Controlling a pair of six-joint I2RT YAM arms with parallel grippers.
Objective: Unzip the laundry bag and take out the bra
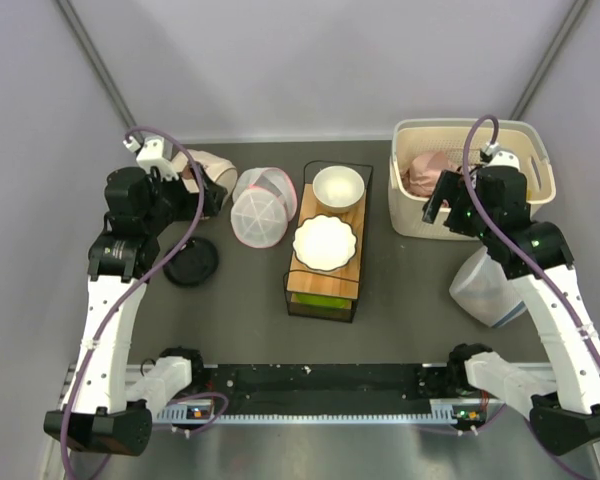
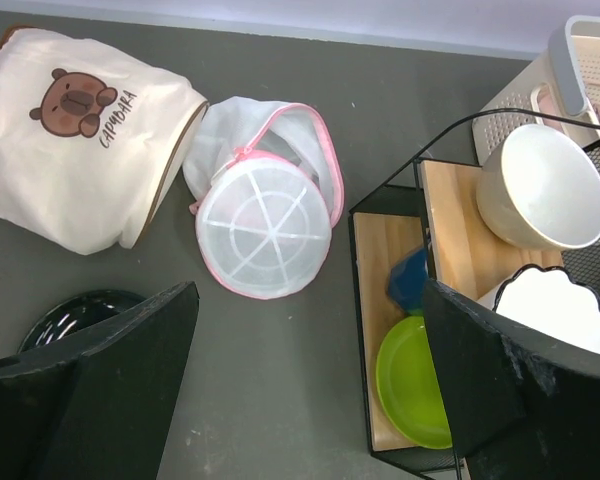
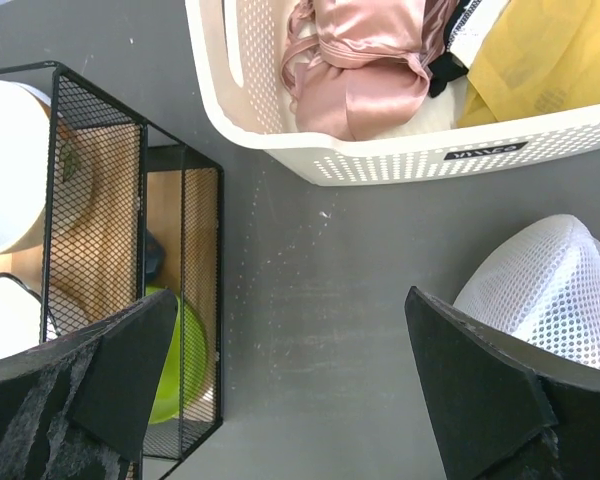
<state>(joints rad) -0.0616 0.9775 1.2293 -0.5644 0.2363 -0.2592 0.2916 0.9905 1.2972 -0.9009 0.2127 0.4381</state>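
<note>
The laundry bag (image 1: 483, 288), white mesh with pale trim, lies on the table at the right, partly under my right arm. Its mesh also shows at the right edge of the right wrist view (image 3: 550, 285). No zip or lid is visible. The bra is not in view. My right gripper (image 1: 438, 202) is open and empty, hovering over bare table (image 3: 290, 390) left of the bag and in front of the basket. My left gripper (image 1: 206, 198) is open and empty, above the table (image 2: 310, 400) near a pink-trimmed bag.
A white mesh bag with pink trim (image 2: 265, 215) and a beige capybara bag (image 2: 70, 130) lie at the left. A black dish (image 1: 191, 262) lies nearby. A wire dish rack (image 1: 325, 245) stands in the middle. A white basket (image 3: 380, 160) holds pink (image 3: 365, 60) and yellow (image 3: 540, 60) garments.
</note>
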